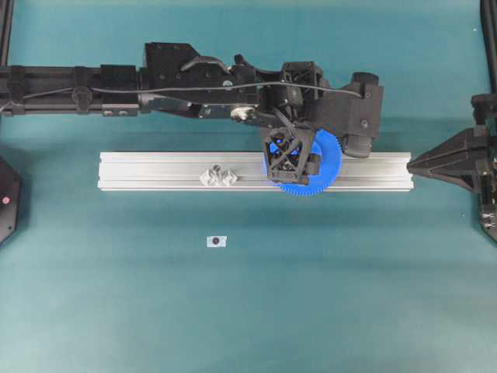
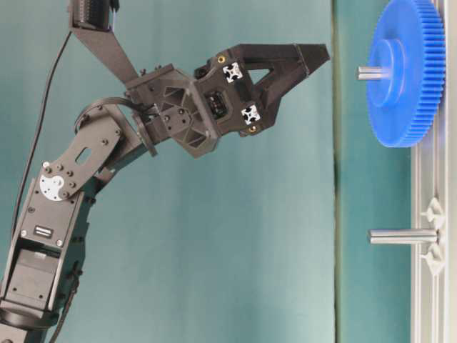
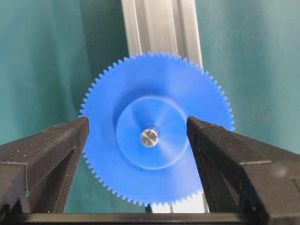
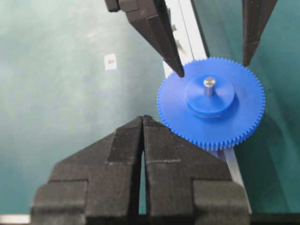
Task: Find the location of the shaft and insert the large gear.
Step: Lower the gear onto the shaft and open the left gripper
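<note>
The large gear [image 3: 157, 129] sits on the shaft [image 3: 149, 138], on the aluminium rail [image 1: 155, 171]. Left gripper [image 3: 138, 136] hovers above, jaws apart, touching nothing; right gripper [image 4: 143, 123] pressed together.

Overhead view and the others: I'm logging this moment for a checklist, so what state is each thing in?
large gear: seated flat on the rail, released, shaft tip through its hub.
shaft: upright, carrying the gear.
shorter pin: bare, nothing on it.
left gripper: open, above the gear, fingers clear of it.
right gripper: shut, empty, away from the rail.
aluminium rail: lying flat on the table.
</note>
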Controlling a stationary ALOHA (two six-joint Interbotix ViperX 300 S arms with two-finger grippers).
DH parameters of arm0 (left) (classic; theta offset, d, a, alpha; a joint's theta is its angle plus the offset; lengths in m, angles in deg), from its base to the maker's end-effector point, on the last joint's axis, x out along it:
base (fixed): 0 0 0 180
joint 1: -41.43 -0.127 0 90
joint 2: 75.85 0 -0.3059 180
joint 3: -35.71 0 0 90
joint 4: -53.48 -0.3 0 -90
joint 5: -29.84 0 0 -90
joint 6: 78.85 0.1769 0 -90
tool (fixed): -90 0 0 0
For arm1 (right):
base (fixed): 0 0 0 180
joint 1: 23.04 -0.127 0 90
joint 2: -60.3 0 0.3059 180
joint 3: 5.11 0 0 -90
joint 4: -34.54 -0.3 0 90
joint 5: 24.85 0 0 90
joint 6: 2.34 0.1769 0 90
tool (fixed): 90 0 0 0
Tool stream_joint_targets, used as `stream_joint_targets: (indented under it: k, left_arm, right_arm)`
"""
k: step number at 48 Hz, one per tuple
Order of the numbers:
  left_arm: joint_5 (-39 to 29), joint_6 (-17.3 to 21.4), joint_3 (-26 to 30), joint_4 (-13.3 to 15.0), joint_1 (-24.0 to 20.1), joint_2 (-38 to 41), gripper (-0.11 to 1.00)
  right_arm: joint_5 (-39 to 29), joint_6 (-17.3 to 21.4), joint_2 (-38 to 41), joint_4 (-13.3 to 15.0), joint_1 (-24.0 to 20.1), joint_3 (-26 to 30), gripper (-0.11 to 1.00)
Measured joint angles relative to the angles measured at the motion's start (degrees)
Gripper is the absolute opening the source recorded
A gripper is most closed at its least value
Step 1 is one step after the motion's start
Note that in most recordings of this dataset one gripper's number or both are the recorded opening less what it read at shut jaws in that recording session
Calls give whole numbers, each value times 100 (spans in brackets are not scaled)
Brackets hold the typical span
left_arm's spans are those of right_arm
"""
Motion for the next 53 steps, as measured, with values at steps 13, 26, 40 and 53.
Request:
stream_joint_targets:
  k: [13, 26, 40, 53]
  left_arm:
    - [-9, -18, 0, -18, -9, 0, 87]
    - [-316, -167, -26, -18, 0, 0, 87]
    - [-325, -404, -185, -18, 0, -211, 87]
    - [-246, -545, -642, -18, 0, -738, 87]
  right_arm:
    - [18, 0, 0, 0, 0, 0, 2]
    - [-9, 0, -18, 0, -9, 0, 2]
    - [-316, 0, -229, 0, 0, 9, 2]
    - [-554, 0, -431, 0, 35, 0, 2]
